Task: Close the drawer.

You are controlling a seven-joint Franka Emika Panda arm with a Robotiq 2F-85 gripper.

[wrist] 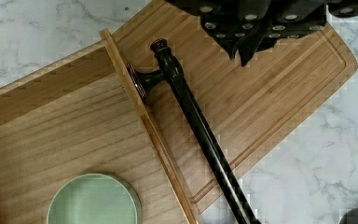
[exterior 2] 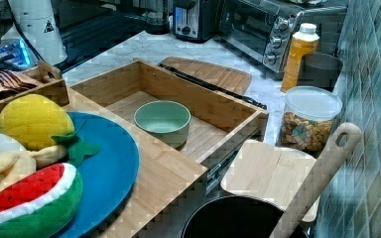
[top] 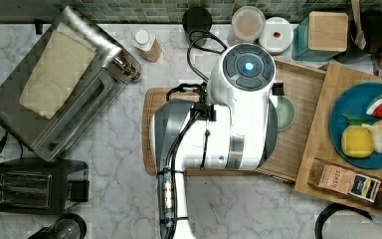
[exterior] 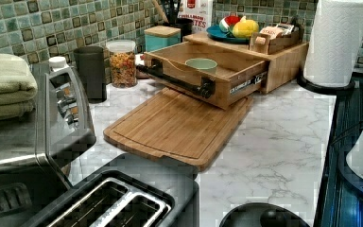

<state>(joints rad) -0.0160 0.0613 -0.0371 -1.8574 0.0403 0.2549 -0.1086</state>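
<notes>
The drawer [exterior: 227, 71] stands pulled out from its cabinet [exterior: 283, 61], a shallow light-wood tray with a long black bar handle [wrist: 196, 121] and a green bowl [exterior 2: 162, 120] inside. Its front overhangs a grooved bamboo cutting board [exterior: 175, 127] on the marble bench [exterior: 274, 142], with bare board beyond the handle. The hand [wrist: 242, 49] hangs above the board beside the handle, touching nothing; I cannot tell whether it is open.

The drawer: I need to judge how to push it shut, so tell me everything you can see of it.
The drawer is a shallow light-wood tray with raised rims, pulled well out of its cabinet and level. A long thin black bar handle runs across its front on round-based posts. A metal slide shows along its side in the right view. Inside, a pale green bowl sits upright on the floor. Its front overhangs a bamboo cutting board on the marble counter. The gripper hovers above the board near the handle, touching nothing.
</notes>
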